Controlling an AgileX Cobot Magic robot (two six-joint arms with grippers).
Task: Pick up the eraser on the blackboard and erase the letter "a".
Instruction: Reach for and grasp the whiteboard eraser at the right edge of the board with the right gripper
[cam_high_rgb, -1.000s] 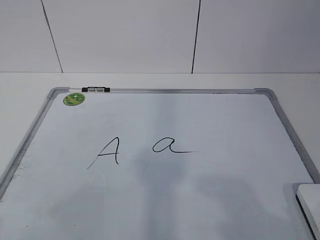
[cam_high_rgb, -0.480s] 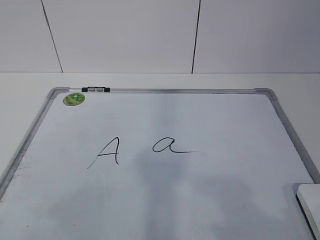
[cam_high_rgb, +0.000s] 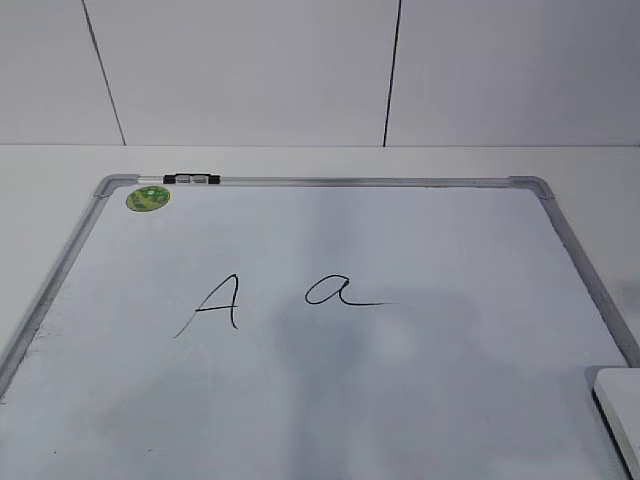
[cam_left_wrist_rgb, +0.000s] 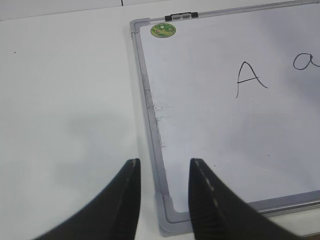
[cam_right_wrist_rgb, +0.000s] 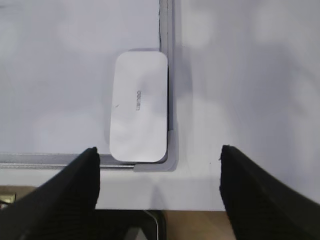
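The blackboard (cam_high_rgb: 420, 240) is a white board with a grey frame, lying flat on the table. The small cursive letter "a" (cam_high_rgb: 340, 291) is near its middle, right of a taller "A" (cam_high_rgb: 215, 305). The white eraser (cam_right_wrist_rgb: 139, 106) lies in the board's near right corner against the frame; only its edge shows in the exterior view (cam_high_rgb: 622, 410). My right gripper (cam_right_wrist_rgb: 159, 152) is open wide, hovering above and just short of the eraser. My left gripper (cam_left_wrist_rgb: 162, 165) is open and empty above the board's near left corner (cam_left_wrist_rgb: 167, 212). Neither gripper shows in the exterior view.
A round green sticker (cam_high_rgb: 148, 198) and a small black-and-silver clip (cam_high_rgb: 191, 179) sit at the board's far left corner. White table (cam_left_wrist_rgb: 65, 100) surrounds the board; a white wall stands behind. The table's front edge and a dark object (cam_right_wrist_rgb: 150, 225) show below the right gripper.
The soft shadows on the near half of the board have shifted slightly. The letters and the eraser have not moved.
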